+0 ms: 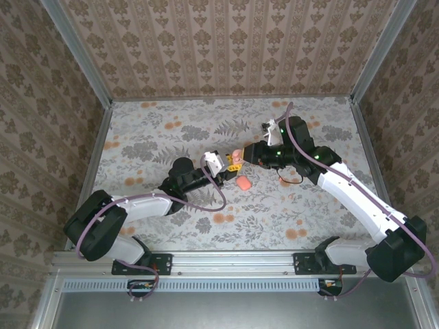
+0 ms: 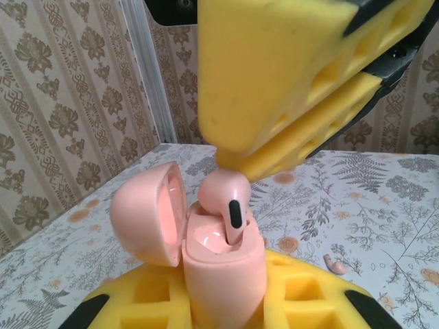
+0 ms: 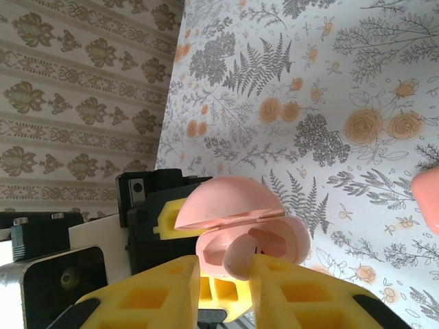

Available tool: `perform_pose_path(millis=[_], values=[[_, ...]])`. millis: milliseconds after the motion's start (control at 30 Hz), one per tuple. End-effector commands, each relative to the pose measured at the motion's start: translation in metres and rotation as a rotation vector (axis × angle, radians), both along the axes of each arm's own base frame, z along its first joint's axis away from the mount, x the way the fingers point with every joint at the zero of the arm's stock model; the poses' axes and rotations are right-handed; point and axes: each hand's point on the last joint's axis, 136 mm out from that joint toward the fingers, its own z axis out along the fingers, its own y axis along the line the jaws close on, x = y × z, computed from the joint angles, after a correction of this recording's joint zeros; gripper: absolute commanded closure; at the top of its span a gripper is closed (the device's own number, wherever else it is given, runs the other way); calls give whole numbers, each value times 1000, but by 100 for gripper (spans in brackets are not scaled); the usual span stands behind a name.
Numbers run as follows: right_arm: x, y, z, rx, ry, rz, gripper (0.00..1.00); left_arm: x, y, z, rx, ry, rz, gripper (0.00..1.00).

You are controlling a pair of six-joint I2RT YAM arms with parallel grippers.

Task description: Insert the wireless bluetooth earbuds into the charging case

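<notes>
Left gripper [image 2: 226,312] nearest, yellow fingers clamped on charging case [image 2: 221,271]; case upright, lid swung open toward 9 o'clock. Right gripper [image 3: 225,273] open just above earbud [image 2: 225,199], stem tip at socket mouth. Second earbud [image 2: 335,262] on table [image 2: 384,205], 4 o'clock from case. Buds likely light, hard, glossy, slippery. Pinch bulb head, leave stem free, squeeze gently.

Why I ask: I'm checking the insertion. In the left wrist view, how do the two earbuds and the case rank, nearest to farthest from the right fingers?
1. The earbud standing in the case, just below the right fingers.
2. The case, directly under that earbud, open.
3. The loose earbud, lying on the table, lower right.
</notes>
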Motion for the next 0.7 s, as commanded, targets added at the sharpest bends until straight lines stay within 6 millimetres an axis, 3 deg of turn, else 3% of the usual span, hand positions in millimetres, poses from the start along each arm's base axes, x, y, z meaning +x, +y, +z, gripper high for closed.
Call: perform_pose_path(millis=[0,667], values=[[3,0,-6,3,18,-13,75,-3,0,14,-12,-45,-3,90],[4,6,-9,21,25,9,80,-6,0,18,-7,-58,-4,90]])
